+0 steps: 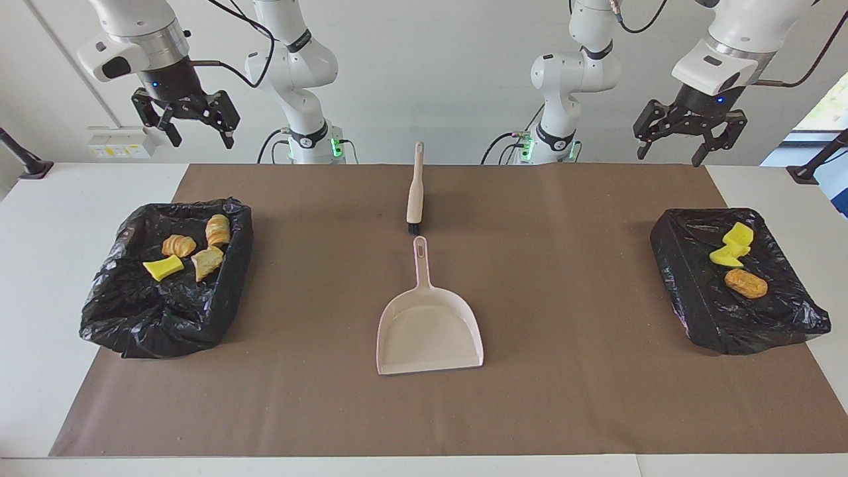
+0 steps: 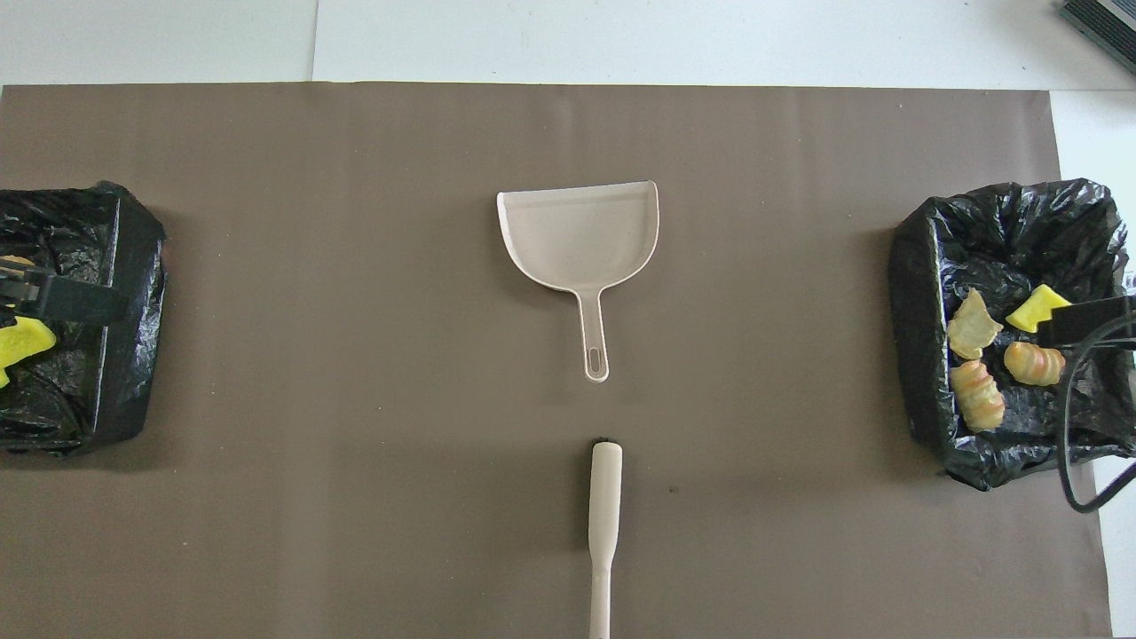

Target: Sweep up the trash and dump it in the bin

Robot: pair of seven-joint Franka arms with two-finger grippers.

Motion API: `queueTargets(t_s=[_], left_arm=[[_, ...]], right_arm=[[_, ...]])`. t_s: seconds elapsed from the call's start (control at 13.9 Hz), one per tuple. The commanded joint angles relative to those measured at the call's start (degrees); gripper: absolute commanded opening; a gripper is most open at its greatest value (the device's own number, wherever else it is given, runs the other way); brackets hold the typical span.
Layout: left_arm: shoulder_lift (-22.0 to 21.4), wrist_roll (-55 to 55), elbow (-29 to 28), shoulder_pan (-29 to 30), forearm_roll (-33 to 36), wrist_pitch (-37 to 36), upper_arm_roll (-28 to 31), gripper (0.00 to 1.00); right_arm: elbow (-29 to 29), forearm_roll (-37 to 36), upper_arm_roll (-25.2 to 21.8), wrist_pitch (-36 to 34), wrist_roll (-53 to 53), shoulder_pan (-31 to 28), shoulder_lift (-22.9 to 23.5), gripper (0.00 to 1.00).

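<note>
Trash point(image 1: 187, 252) in 2 bins point(image 1: 106, 311), below both raised wide-open claws point(image 1: 196, 136)

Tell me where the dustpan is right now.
The dustpan lies empty at the middle of the brown mat, midway between the two black-lined bins, its handle pointing toward the robots at the brush just nearer them.
</note>
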Motion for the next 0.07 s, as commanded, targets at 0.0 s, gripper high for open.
queueTargets(t_s=[0.0], left_arm=[[-0.7, 0.3, -0.5, 0.7, -0.8, -0.4, -0.1, 1.00]], right_arm=[[-1.1, -0.4, 0.5, 0.6, 0.5, -0.3, -1.1, 1.00]])
